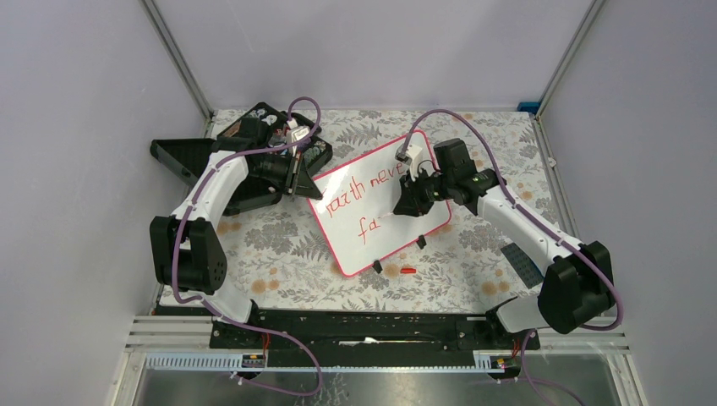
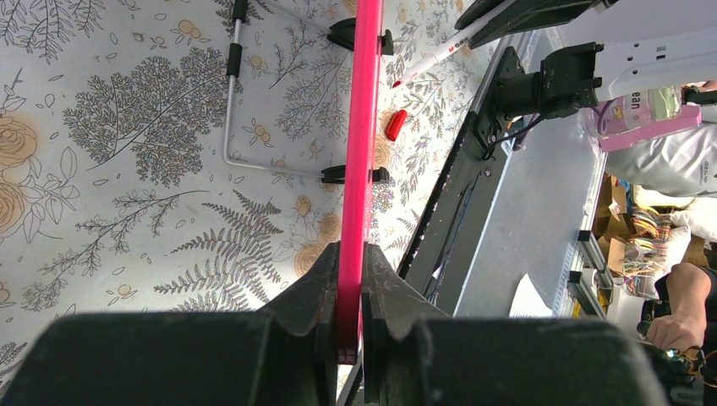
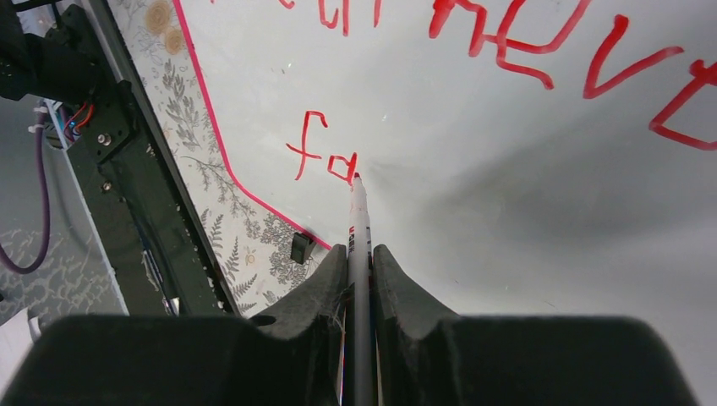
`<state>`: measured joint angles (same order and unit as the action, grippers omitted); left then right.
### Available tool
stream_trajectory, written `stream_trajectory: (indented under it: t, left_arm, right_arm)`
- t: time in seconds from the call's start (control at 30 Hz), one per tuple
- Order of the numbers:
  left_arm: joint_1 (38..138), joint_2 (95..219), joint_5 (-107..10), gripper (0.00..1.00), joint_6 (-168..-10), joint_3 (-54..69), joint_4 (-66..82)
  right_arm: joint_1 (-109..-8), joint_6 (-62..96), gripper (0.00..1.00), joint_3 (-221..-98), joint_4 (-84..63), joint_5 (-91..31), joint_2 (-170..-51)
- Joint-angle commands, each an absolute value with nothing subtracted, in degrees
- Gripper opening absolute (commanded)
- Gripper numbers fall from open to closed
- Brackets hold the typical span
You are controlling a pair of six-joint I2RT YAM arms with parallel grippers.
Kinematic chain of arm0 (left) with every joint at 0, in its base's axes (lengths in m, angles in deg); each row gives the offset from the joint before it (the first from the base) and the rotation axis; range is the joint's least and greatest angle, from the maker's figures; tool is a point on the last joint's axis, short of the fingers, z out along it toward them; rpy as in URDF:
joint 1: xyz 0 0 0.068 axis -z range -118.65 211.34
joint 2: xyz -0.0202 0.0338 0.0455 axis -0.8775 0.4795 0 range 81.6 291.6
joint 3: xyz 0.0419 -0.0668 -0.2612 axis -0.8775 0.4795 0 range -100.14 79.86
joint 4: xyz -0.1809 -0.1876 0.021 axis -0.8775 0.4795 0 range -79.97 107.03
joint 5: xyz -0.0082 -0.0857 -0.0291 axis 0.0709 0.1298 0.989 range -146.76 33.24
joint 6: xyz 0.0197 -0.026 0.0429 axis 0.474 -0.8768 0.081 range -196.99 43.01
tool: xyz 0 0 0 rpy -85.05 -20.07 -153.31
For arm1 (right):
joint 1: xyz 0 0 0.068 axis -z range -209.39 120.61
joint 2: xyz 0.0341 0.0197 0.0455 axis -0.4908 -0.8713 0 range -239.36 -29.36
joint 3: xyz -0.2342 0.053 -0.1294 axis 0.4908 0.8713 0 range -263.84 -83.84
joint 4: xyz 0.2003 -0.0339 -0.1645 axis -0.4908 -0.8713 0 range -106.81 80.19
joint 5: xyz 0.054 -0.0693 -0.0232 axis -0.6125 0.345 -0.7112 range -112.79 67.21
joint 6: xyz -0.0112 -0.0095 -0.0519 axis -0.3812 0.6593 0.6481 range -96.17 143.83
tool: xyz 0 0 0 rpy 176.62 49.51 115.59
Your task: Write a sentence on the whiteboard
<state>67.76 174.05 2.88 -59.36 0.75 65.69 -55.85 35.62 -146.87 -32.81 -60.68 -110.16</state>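
The whiteboard (image 1: 355, 241), white with a red-pink rim, stands tilted mid-table on two black clip feet. Red writing on it reads "faith neve" and, below, "fa". My left gripper (image 1: 296, 179) is shut on the board's left rim; in the left wrist view the pink rim (image 2: 358, 152) runs edge-on between the jaws of my left gripper (image 2: 348, 283). My right gripper (image 1: 407, 201) is shut on a white marker (image 3: 358, 220). The marker's red tip touches the board (image 3: 507, 211) just right of the "fa". In the right wrist view my right gripper (image 3: 360, 258) grips the marker's barrel.
A black compartment case (image 1: 254, 135) lies at the back left behind the left arm. A red marker cap (image 1: 408, 271) lies on the floral tablecloth in front of the board. A dark flat pad (image 1: 520, 264) lies at the right. The black rail (image 1: 363, 326) runs along the near edge.
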Motion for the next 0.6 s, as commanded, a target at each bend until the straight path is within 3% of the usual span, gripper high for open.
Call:
stream_trajectory:
  t: [0.0, 0.57]
  left_arm:
    - [68.5, 174.3, -1.4, 0.0, -56.9, 0.8, 63.7]
    - [68.6, 174.6, -1.5, 0.0, -57.0, 0.7, 63.7]
  right_arm:
    - [-56.3, 36.6, 0.0, -146.8, -31.7, -57.9, -110.4]
    - [-56.5, 36.4, 0.0, -148.1, -31.7, -56.4, -112.3]
